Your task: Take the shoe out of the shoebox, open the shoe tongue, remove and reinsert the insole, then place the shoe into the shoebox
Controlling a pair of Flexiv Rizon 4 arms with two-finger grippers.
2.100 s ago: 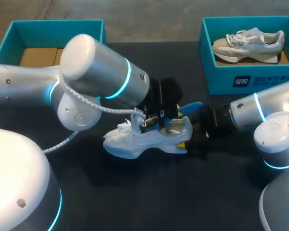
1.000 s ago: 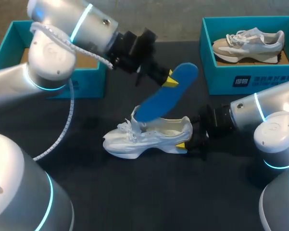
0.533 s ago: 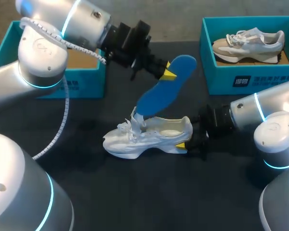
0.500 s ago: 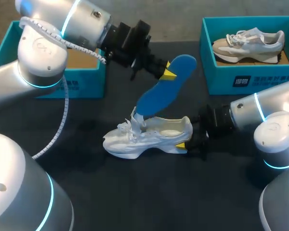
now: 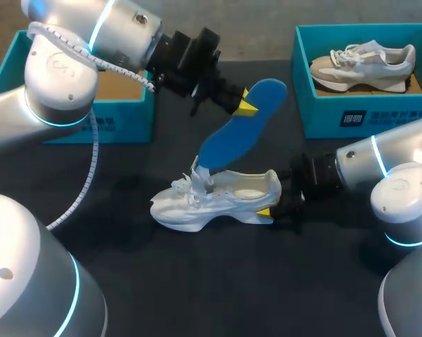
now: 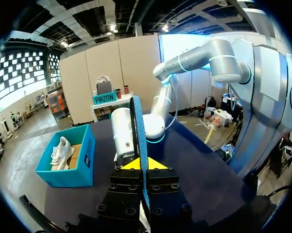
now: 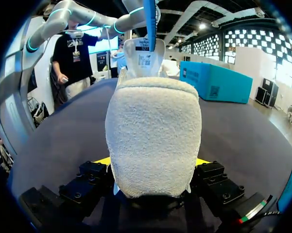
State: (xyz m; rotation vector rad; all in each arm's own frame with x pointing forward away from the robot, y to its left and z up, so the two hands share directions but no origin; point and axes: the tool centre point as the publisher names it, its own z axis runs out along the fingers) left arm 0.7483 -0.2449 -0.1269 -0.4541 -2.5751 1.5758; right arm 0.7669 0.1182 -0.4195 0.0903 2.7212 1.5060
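A white shoe stands upright on the black table, toe toward my left arm. My right gripper is shut on its heel; in the right wrist view the fuzzy heel fills the space between the two yellow tips of that gripper. A blue insole hangs slanted above the shoe, its lower tip at the shoe's opening. My left gripper is shut on the insole's upper part. In the left wrist view the insole stands edge-on between the left gripper's yellow tips.
A teal shoebox at the back right holds a beige and white shoe. A second teal shoebox with brown cardboard inside sits at the back left, partly behind my left arm.
My left gripper, earlier down at the shoe, has risen up and back with the blue insole. Over the last half second nothing has visibly moved. The right arm has kept still.
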